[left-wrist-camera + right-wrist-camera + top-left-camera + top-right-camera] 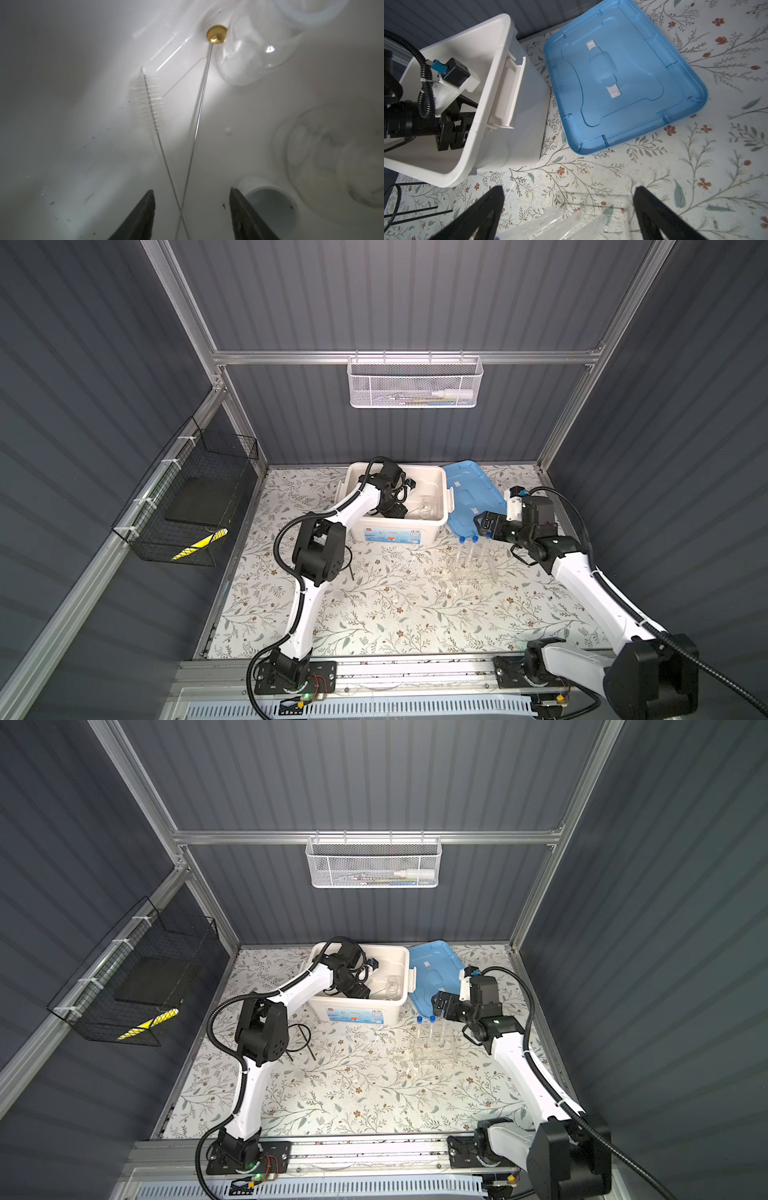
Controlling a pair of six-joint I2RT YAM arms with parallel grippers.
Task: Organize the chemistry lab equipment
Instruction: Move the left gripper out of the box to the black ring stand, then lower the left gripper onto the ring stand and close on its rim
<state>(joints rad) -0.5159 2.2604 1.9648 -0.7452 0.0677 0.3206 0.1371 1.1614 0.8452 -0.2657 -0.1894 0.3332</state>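
My left gripper (191, 189) is down inside the white box (390, 531), open. Two thin handles cross on the box floor between its fingers. One belongs to a tube brush (149, 97), the other to a gold-headed rod (216, 34). A clear flask (249, 56) lies beyond them, and a small white dish (255, 180) sits beside one finger. My right gripper (568, 188) is open, just above the blue-capped test tubes (469, 551) standing in the clear rack (473, 572). A black wire tripod (299, 1038) stands behind the left arm.
The blue lid (469, 493) lies flat right of the box, against the back wall. A white mesh basket (415, 381) hangs on the back rail. A black wire basket (195, 506) hangs on the left wall. The floral table (395, 614) reaches to the front rail.
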